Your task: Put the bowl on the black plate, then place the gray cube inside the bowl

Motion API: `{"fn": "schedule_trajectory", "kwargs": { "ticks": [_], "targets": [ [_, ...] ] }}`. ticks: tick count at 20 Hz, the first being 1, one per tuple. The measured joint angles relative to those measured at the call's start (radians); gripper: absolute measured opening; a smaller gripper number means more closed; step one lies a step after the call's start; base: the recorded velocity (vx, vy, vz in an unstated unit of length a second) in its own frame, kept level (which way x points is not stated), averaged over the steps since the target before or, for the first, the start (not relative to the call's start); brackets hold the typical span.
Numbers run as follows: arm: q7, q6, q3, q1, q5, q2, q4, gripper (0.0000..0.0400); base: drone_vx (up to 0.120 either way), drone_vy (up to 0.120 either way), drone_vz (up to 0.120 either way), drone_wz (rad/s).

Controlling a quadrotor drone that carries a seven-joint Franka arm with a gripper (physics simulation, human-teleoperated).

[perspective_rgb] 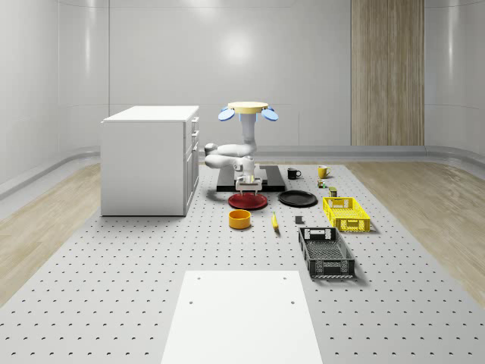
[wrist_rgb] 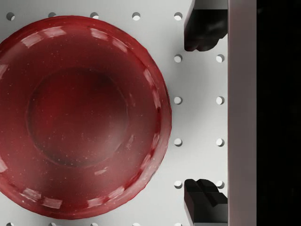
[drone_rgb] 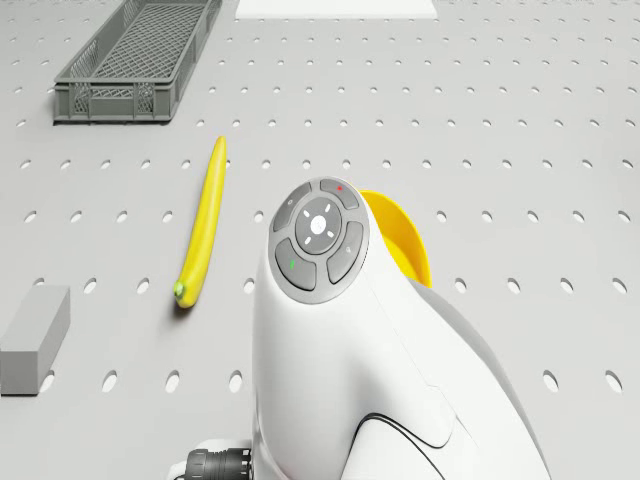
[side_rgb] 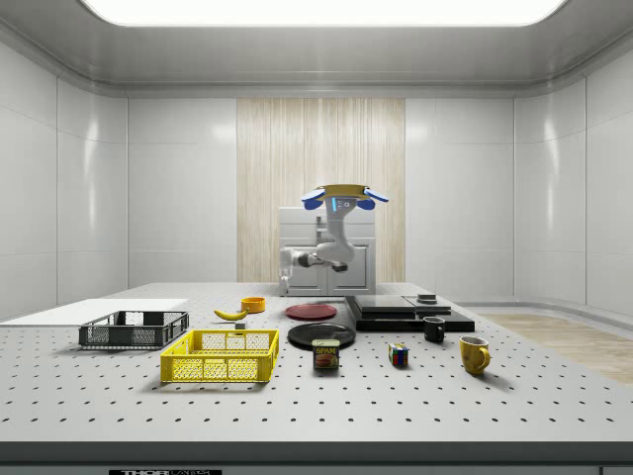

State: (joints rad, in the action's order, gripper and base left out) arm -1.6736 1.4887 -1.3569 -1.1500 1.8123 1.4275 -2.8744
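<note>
— Where was the drone [perspective_rgb: 248, 111]?

— It hovered above the table [perspective_rgb: 136, 288], beside the white cabinet [perspective_rgb: 148, 161], with its arm [perspective_rgb: 227, 156] bent down toward the red plate [perspective_rgb: 248, 201].

— And the gripper [perspective_rgb: 249, 183]?

— It hung just above the red plate's near edge. In the wrist view its fingertips [wrist_rgb: 203, 28] stood wide apart, released, holding nothing, beside the plate's rim.

— The bowl [perspective_rgb: 240, 219]?

— The yellow bowl sat on the table, nearer the camera than the red plate, with the banana [perspective_rgb: 274, 221] just beside it.

— The black plate [perspective_rgb: 297, 199]?

— It lay to the whole-scene view's right of the red plate. I could make out the gray cube on the table near the banana.
</note>
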Motion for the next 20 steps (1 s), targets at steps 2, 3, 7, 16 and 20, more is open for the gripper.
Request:
{"fn": "schedule_trajectory", "kwargs": {
  "ticks": [2,3,7,16,20],
  "targets": [
    [-0.001,0.004,-0.001,-0.001,-0.002,0.005,0.000,0.0400,0.120,0.000,0.000,0.000],
    [-0.001,0.007,-0.001,-0.002,-0.003,0.007,0.000,0.0400,0.120,0.000,0.000,0.000],
    [-0.003,0.015,-0.003,-0.004,-0.007,0.016,0.001,0.0400,0.120,0.000,0.000,0.000],
    [-0.007,0.032,-0.006,-0.008,-0.014,0.034,0.002,0.0400,0.120,0.031,0.000,0.000],
    [-0.008,0.039,-0.007,-0.010,-0.018,0.042,0.002,0.0400,0.120,0.000,0.000,0.000]
  ]
}}
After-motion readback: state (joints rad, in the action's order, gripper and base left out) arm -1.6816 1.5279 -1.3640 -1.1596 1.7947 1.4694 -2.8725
